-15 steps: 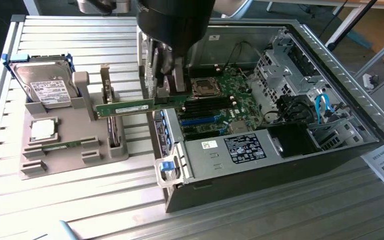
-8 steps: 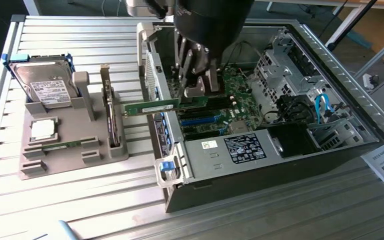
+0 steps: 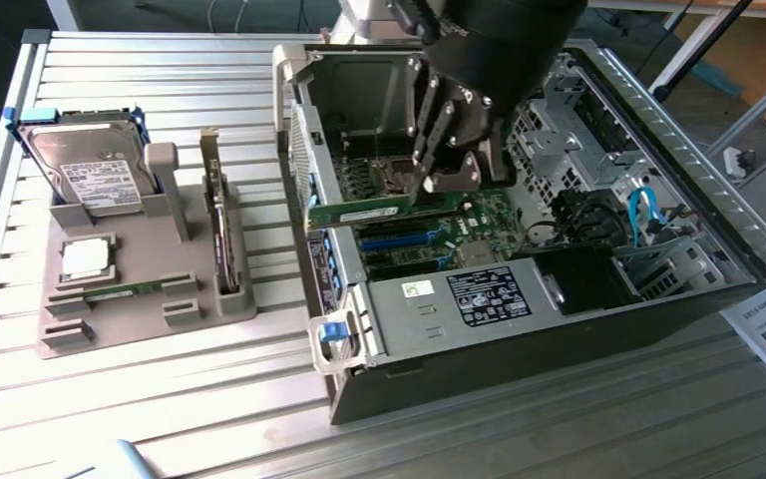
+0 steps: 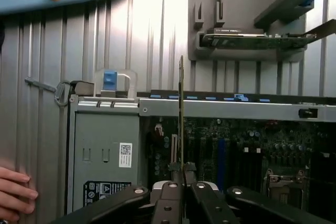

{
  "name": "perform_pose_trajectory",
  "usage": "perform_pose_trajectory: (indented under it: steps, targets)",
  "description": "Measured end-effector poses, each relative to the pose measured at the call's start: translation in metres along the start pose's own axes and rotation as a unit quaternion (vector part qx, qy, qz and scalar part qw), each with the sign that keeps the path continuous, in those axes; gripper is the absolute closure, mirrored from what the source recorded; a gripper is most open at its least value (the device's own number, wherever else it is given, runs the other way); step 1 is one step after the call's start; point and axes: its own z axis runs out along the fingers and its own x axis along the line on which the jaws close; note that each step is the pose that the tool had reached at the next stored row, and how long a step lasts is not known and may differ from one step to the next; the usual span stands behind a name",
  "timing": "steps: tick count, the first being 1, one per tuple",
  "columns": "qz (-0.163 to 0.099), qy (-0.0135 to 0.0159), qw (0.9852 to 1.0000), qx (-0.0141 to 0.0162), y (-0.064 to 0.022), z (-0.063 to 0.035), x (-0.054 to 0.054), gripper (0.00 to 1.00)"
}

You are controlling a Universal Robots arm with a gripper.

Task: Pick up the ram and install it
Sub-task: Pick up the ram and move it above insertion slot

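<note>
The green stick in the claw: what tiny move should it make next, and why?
Probably a slow, short move further in over the case, away from the rim that the stick's end overhangs, before lowering. The claw is shut on the ram, holding it above the open computer case, its far end out over the rim, and not yet seated. Which slot it lines up with is hard to tell, so gently.

A ribbed, silvery metal counter (image 3: 157,399) catches bright light (glare along its slats). Orange-brown wooden furniture (image 3: 752,45) stands beyond its far edge.
</note>
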Motion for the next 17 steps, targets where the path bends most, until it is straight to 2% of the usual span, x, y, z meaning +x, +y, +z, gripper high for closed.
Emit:
perform_pose_trajectory:
  steps: [2,13,15,17]
  targets:
    - [0.000,0.0000,1.0000,-0.0001,-0.0135,-0.0004,0.002,0.88]
    - [0.000,0.0000,1.0000,-0.0005,-0.0635,-0.0018,0.009,0.88]
    - [0.000,0.0000,1.0000,-0.0005,-0.0683,-0.0020,0.009,0.88]
    - [0.000,0.0000,1.0000,-0.0005,-0.0686,-0.0020,0.009,0.88]
